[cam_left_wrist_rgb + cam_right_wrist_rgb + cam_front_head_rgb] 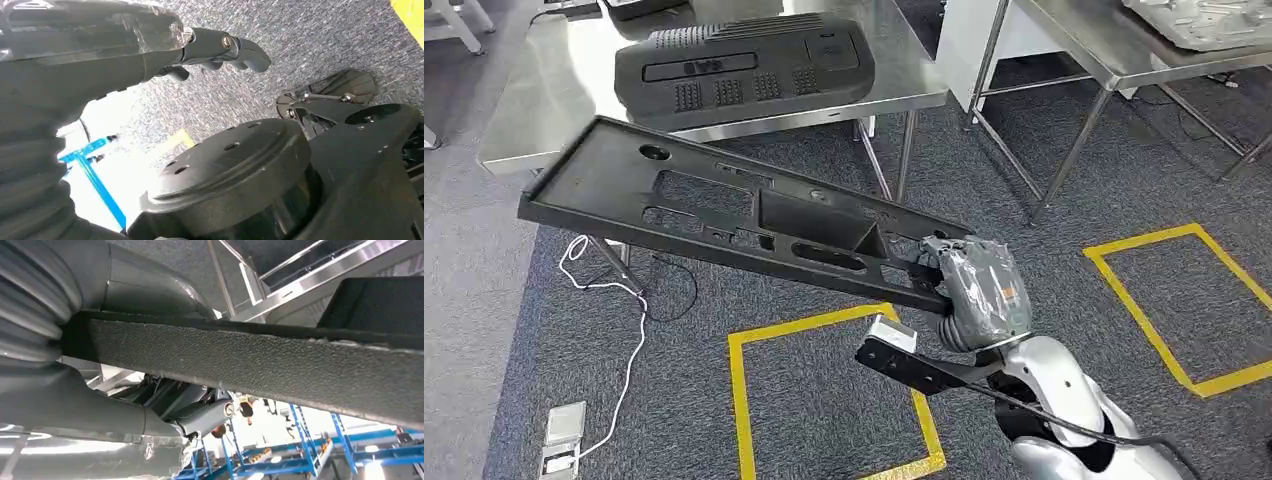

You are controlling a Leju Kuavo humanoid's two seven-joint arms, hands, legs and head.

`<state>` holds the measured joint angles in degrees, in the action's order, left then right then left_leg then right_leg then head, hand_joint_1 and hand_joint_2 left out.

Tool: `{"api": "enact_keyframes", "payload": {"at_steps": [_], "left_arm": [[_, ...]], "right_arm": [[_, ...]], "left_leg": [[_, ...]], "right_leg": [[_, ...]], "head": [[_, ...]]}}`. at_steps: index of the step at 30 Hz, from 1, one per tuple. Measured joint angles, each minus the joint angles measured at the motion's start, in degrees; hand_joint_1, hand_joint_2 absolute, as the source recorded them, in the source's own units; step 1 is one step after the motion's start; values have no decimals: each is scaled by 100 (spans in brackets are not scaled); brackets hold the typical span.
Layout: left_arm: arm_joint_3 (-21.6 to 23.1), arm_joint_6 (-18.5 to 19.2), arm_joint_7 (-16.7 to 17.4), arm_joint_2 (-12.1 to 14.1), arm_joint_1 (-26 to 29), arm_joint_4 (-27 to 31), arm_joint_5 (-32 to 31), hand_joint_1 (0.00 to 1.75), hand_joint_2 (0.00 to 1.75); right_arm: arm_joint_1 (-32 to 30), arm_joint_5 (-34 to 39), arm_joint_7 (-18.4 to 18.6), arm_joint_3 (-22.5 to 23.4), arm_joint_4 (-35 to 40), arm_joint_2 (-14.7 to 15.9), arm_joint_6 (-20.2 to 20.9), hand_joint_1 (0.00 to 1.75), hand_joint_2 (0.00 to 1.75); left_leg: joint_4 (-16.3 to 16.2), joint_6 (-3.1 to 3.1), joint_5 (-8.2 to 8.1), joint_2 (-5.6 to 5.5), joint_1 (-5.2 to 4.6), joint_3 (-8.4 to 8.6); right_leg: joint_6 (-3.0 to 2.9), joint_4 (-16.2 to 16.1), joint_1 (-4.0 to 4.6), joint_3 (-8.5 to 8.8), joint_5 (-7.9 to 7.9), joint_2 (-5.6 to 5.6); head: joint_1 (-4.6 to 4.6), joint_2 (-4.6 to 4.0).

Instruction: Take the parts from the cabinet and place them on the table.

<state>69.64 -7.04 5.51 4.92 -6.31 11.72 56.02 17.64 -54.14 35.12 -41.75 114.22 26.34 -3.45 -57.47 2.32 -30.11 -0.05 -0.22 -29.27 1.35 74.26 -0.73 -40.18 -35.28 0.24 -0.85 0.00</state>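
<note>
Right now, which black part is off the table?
The long flat panel, held at one end by the right hand. The ribbed housing lies on the steel table.

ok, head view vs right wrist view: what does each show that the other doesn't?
Head view alone: the steel table carrying a vented black part, yellow floor tape, a white cable. Right wrist view alone: blue racks in the distance. Both: the right hand gripping one end of the long black panel, tilted in the air.

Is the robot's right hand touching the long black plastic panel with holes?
Touching. In the head view the right hand grips one end of the long black plastic panel, its fingers wrapped over the edge and lifting it.
</note>
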Motion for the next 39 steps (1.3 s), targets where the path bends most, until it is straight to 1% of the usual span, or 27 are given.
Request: {"api": "enact_keyframes", "payload": {"at_steps": [1, 2, 5, 6, 7, 8, 11, 13, 15, 16, 17, 18, 20, 21, 22, 23, 24, 26, 27, 29, 30, 31, 33, 35, 36, 37, 39], "left_arm": [[0, 0, 0, -2, 1, 0, 0, 0, 175], [0, 0, 0, -2, 4, 0, 0, 0, 175], [0, -2, 2, -7, 4, 0, 0, 0, 175], [0, -13, 6, -4, 21, -7, 0, 0, 175], [0, -24, 13, -4, -22, -9, 0, 0, 175], [0, -24, 18, -7, -35, -9, 0, 0, 175], [2, -26, 20, -2, -35, -9, 0, 0, 175], [0, -26, 20, -2, -39, -9, 0, 0, 175], [-2, -22, 9, 2, -39, -9, 9, 0, 175], [-9, -15, 2, 4, -42, -9, 20, 0, 175], [-15, -13, 0, 13, -42, -9, 20, 0, 175], [-17, -13, 0, 13, -39, -9, 20, 0, 175], [-17, -17, 4, 13, -31, -9, 17, 0, 175], [-17, -22, 11, 13, -25, -11, 17, 0, 175], [-18, -22, 17, 13, -4, -15, 15, 0, 175], [-17, -20, 17, 13, -9, -15, 15, 0, 175], [-20, -20, 15, 13, -3, -13, 22, 0, 175], [-22, -22, 11, 11, -9, -15, 20, 0, 175], [-22, -22, 11, 4, -17, -13, 15, 0, 175], [-22, -22, 13, 2, -26, -13, 7, 0, 175], [-22, -22, 13, 0, -29, -13, 4, 0, 175], [-22, -22, 15, 0, -28, -13, 4, 0, 175], [-22, -22, 17, -2, -22, -13, 4, 0, 175], [-20, -22, 18, -2, -23, -13, 2, 0, 175], [-17, -22, 20, -4, -19, -13, 0, 0, 175], [-17, -20, 26, -11, -10, -13, 0, 0, 175], [-17, -20, 26, -11, -3, -15, -2, 0, 175]], "right_arm": [[-1, -4, 0, 0, -4, 0, 0, 175, 175], [-1, -4, 0, 0, -4, 0, 0, 175, 175], [0, -22, -2, -18, -15, -2, 9, 175, 175], [-7, -42, -7, -24, -39, -4, 22, 175, 175], [1, -42, -18, -35, -52, -9, 31, 175, 175], [-17, -42, -22, -50, -57, -9, 39, 175, 175], [-6, -57, -37, -50, -59, -7, 42, 175, 175], [12, -57, -44, -52, -59, -11, 39, 175, 175], [16, -57, -48, -59, -59, -13, 39, 175, 175], [16, -57, -48, -61, -59, -11, 39, 175, 175], [15, -57, -48, -70, -61, -13, 44, 175, 175], [16, -57, -50, -83, -61, -15, 48, 175, 175], [21, -57, -55, -90, -61, -33, 46, 175, 175], [29, -57, -55, -90, -61, -35, 46, 175, 175], [34, -57, -57, -94, -68, -39, 53, 175, 175], [45, -55, -57, -101, -68, -44, 52, 175, 175], [37, -55, -57, -107, -68, -44, 52, 175, 175], [75, -57, -57, -114, -68, -46, 52, 175, 175], [74, -57, -63, -114, -66, -44, 52, 175, 175], [84, -48, -74, -118, -66, -52, 44, 175, 175], [69, -22, -79, -120, -66, -52, 33, 175, 175], [67, -11, -79, -122, -66, -52, 33, 175, 175], [58, 0, -85, -131, -68, -52, 33, 175, 175], [59, 13, -92, -131, -68, -52, 28, 175, 175], [58, 20, -107, -131, -68, -52, 26, 175, 175], [46, 35, -111, -138, -90, -52, 24, 175, 175], [57, 46, -138, -140, -92, -52, 15, 175, 175]], "left_leg": [[-3, -9, -35, -1, 8, 19], [-4, -25, -66, -5, 21, 51], [-26, -161, -293, -88, 113, 364], [-27, -217, -353, -99, 112, 338], [-126, -239, -367, -136, 131, 325], [-108, -293, -421, -156, 116, 288], [-251, -381, -379, -146, 132, 319], [-832, -428, -412, -78, 121, 5], [-1640, -454, -789, -74, 114, -575], [-1834, -448, -885, -74, 96, -749], [-1825, -432, -826, -74, 66, -826], [-1583, -397, -581, -72, 36, -777], [-763, -298, 142, 4, -4, -548], [-495, -249, 304, 89, -31, -496], [-594, -205, 77, 217, -104, -579], [-389, -147, 14, 221, -129, -574], [-339, -136, 184, 211, -126, -572], [-246, -83, 168, 128, -67, -494], [-181, -78, 185, 115, -41, -427], [-142, -11, 150, 93, -21, -353], [-142, 13, 107, 73, -23, -325], [-145, 14, 78, 54, -26, -300], [-145, 8, -8, 11, -27, -199], [-147, -26, -156, -47, -25, 7], [-148, -46, -231, -56, -24, 88], [-138, -88, -267, -58, -41, 48], [-142, -138, -287, -75, -15, 19]], "right_leg": [[31, 300, -19, -228, -48, -1], [49, 273, -30, -271, 54, -2], [121, -1107, -108, 182, 1028, 27], [183, -1184, -105, 193, 1035, 170], [126, -1300, -82, 156, 766, 184], [-18, -1211, -65, 154, 951, 152], [-148, -1282, -74, 293, 834, 51], [-209, -1339, -70, 411, 783, -23], [-241, -1360, -48, 515, 694, -114], [-250, -1359, -42, 565, 650, -146], [-251, -1360, -39, 648, 592, -191], [-249, -1361, -34, 734, 534, -226], [-241, -1365, -19, 902, 427, -305], [-231, -1373, -15, 963, 384, -326], [-217, -1398, -9, 999, 381, -360], [-162, -1402, 1, 959, 352, -381], [-126, -1397, 9, 988, 306, -409], [-66, -1453, 48, 1090, 233, -499], [-49, -1382, 9, 1106, 177, -360], [-22, -712, -3, 735, -104, -112], [1, -139, -10, 362, -286, -73], [11, 125, -10, 163, -324, -64], [19, 215, -8, -78, -68, -60], [-17, -694, -9, 148, 749, -56], [-51, -1085, -7, 253, 979, -53], [-65, -1006, 43, 253, 916, -25], [-114, -1298, 47, 389, 732, -21]], "head": [[26, 0], [42, 0], [92, 0], [118, 0], [131, -2], [118, 0], [109, 0], [18, 0], [-31, 0], [-41, 0], [-59, 0], [-94, 0], [-166, 0], [-177, 0], [-131, 0], [-201, 0], [-223, 0], [-171, 0], [-149, 0], [-57, 0], [-3, -2], [20, 0], [57, 0], [122, 0], [142, 0], [107, 0], [136, 0]]}}
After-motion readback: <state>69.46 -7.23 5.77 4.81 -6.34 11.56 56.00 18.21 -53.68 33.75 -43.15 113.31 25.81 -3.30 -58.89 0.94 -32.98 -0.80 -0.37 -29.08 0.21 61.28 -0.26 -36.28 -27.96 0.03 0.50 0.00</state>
